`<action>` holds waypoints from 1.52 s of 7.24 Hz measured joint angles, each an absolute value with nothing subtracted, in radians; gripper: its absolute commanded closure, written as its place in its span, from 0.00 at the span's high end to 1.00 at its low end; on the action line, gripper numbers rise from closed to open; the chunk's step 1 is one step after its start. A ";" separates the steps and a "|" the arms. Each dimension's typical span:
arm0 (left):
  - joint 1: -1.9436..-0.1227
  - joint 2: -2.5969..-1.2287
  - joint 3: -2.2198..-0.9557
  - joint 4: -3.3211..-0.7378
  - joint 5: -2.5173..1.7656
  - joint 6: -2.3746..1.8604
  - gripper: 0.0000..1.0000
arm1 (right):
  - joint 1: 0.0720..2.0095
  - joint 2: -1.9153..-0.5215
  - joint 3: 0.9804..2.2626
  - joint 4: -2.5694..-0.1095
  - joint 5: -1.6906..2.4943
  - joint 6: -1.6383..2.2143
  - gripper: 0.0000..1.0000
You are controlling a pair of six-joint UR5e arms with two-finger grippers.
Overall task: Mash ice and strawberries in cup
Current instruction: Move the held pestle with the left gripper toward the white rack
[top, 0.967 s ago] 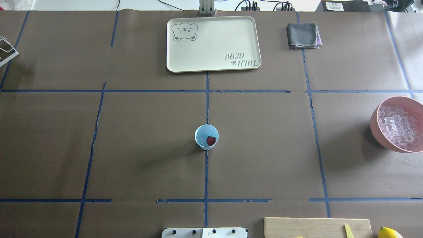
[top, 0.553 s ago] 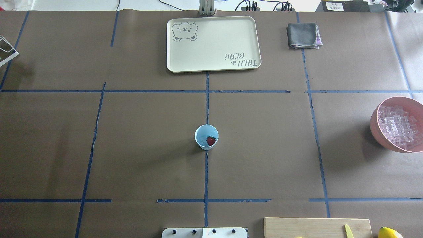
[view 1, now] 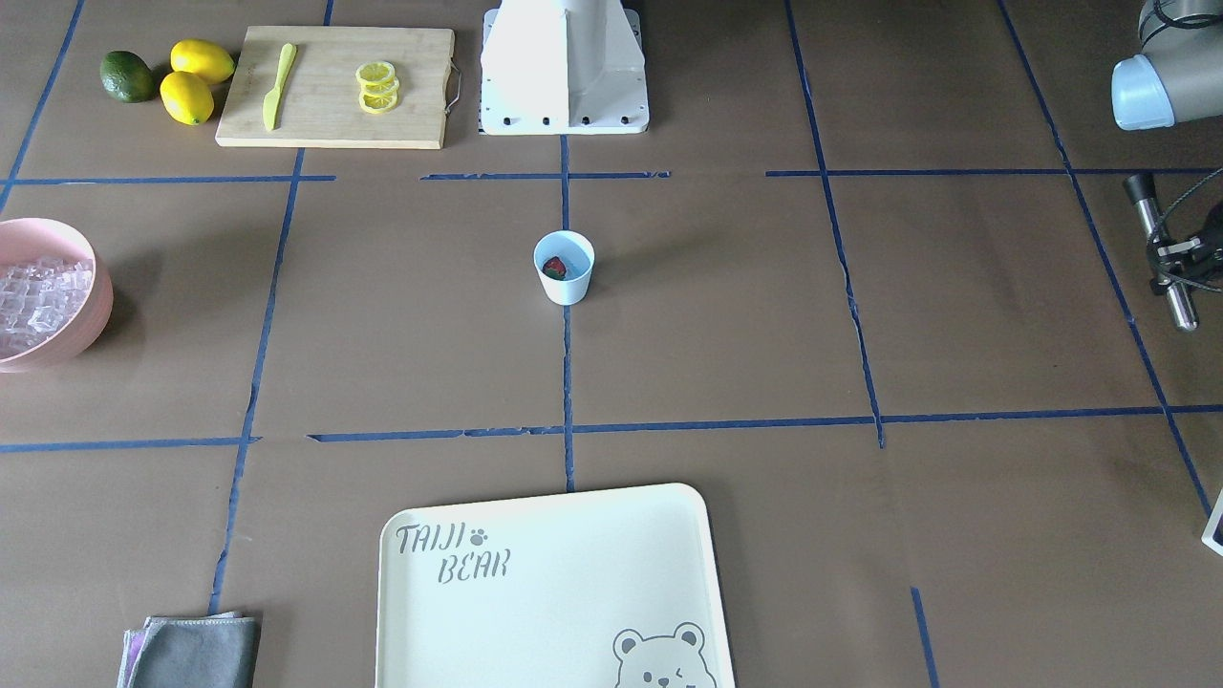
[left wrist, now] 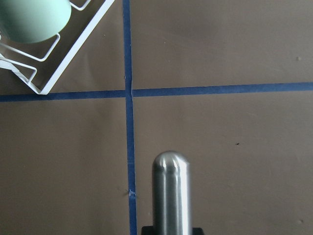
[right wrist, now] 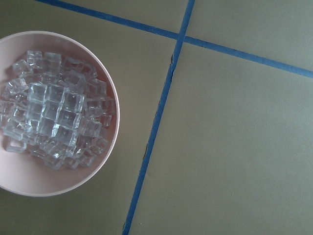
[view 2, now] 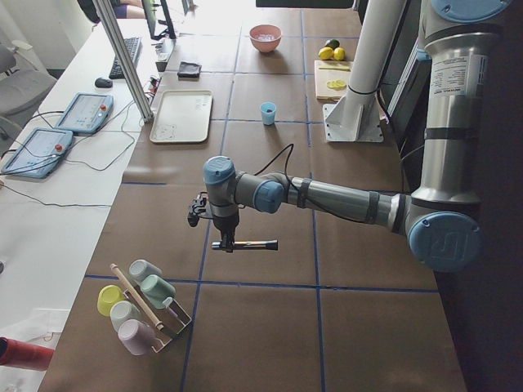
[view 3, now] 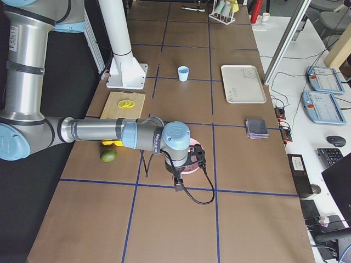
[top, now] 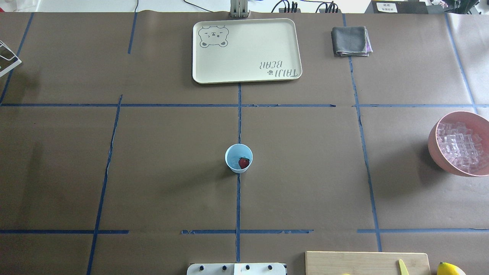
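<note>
1. Overhead exterior: smooth, tapered light-blue cup (top: 232, 154) stands upright, mouth up, at the centre of the tabletop (top: 153, 172), bumpy red strawberry (top: 243, 163) inside.
2. Glassy ice cubes (right wrist: 54, 122) heap in round pink bowl (right wrist: 110, 161), right edge.
3. Left pincer (view 1: 1168, 258) clamps level steel rod (left wrist: 170, 186); right pincer (view 3: 179, 176): empty, cannot tell whether open or closed.
</note>
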State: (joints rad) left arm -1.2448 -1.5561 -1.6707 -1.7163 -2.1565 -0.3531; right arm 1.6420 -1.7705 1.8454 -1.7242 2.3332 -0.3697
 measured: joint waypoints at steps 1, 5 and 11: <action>-1.224 -1.553 -1.614 -1.796 -2.157 -0.361 0.08 | 1.642 -1.771 1.845 -1.724 2.333 -0.370 1.00; -1.097 -1.552 -1.506 -1.994 -2.152 -0.519 0.09 | 1.642 -1.772 1.845 -1.724 2.333 -0.370 1.00; -1.089 -1.563 -1.520 -1.995 -2.173 -0.525 1.00 | 1.642 -1.772 1.844 -1.724 2.333 -0.370 1.00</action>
